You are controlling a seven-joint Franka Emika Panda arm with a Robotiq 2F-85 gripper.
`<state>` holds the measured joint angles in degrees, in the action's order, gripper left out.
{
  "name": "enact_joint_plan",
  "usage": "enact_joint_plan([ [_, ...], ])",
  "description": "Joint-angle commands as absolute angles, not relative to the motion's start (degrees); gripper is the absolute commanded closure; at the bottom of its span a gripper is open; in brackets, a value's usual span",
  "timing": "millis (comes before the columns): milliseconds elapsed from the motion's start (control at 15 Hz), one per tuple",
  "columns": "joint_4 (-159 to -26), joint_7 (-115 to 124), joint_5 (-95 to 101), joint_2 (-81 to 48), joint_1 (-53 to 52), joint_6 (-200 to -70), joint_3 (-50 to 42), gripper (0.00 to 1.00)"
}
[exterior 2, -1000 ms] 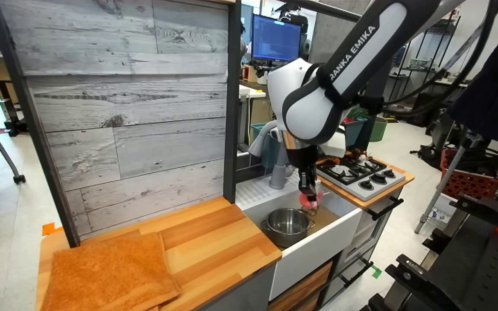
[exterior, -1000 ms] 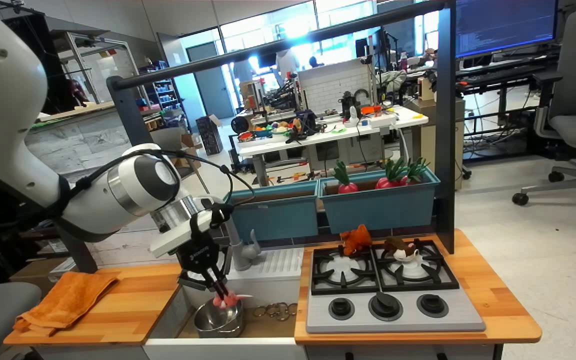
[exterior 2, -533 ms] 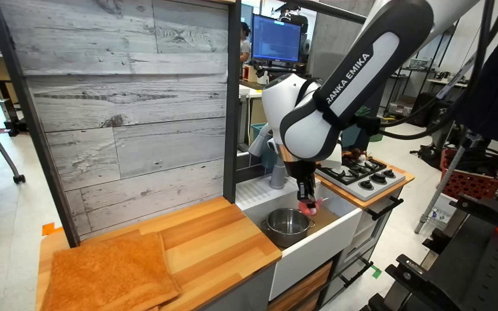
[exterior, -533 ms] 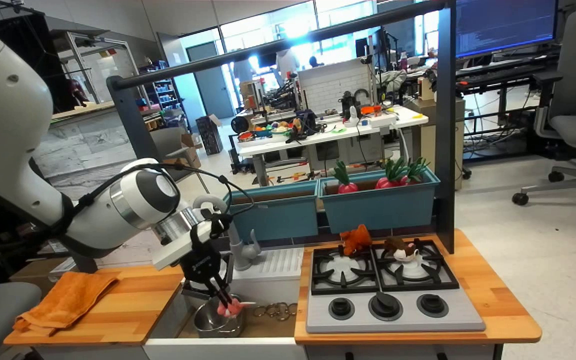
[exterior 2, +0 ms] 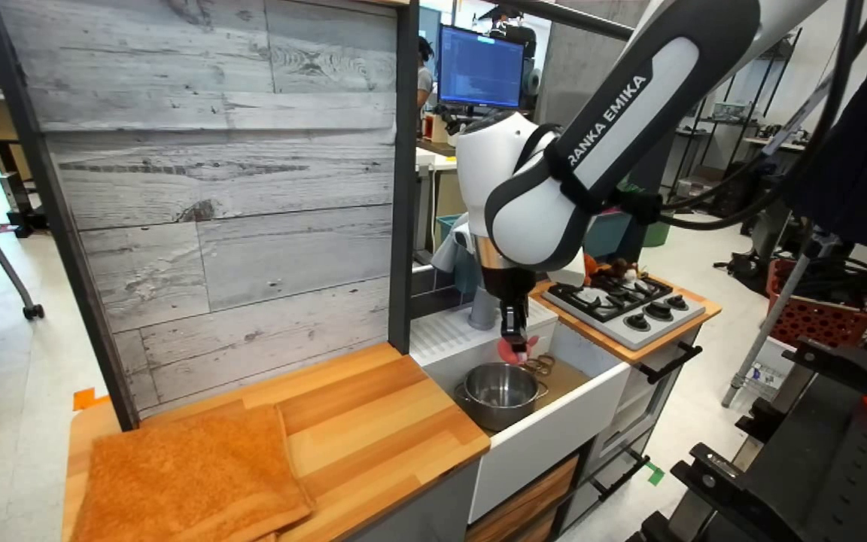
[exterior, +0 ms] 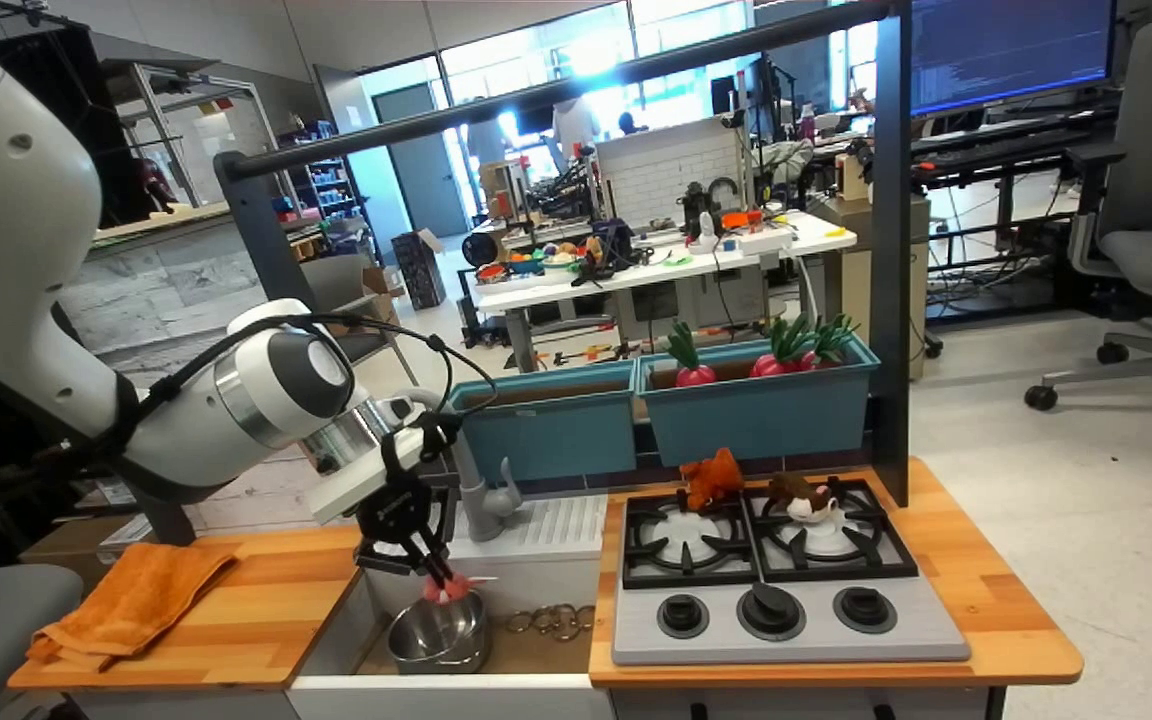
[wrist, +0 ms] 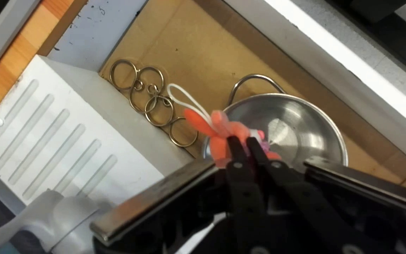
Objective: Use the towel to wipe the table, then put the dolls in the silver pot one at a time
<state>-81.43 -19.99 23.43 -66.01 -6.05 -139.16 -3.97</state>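
Gripper [wrist: 241, 141], jaws nearly together, pinches a pink doll [wrist: 228, 131] above the rim of the silver pot [wrist: 305, 123]; farther off, an orange doll [exterior: 711, 480] and brown-and-white doll [exterior: 802, 498] lie on the stove [exterior: 716, 642], an orange towel [exterior 2: 193, 474] on the tabletop [exterior 2: 373, 406].

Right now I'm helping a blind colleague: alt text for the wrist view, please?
End effector gripping a pink doll overlapping, from this angle, the edge of a silver pot in the sink. Metal rings lie on the sink floor; a grooved drainboard is at left.
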Motion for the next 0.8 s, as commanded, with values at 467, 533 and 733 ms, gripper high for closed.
enact_joint_plan([
  [467,-81.7,-29.8,21.0,-64.4,-0.3,-135.3,1.7,0.65],
  [533,-81.7,-29.8,21.0,-64.5,-0.2,-135.4,1.7,0.56],
  [733,-81.5,-22.6,23.0,-63.9,-4.2,-132.7,-3.1,0.20],
])
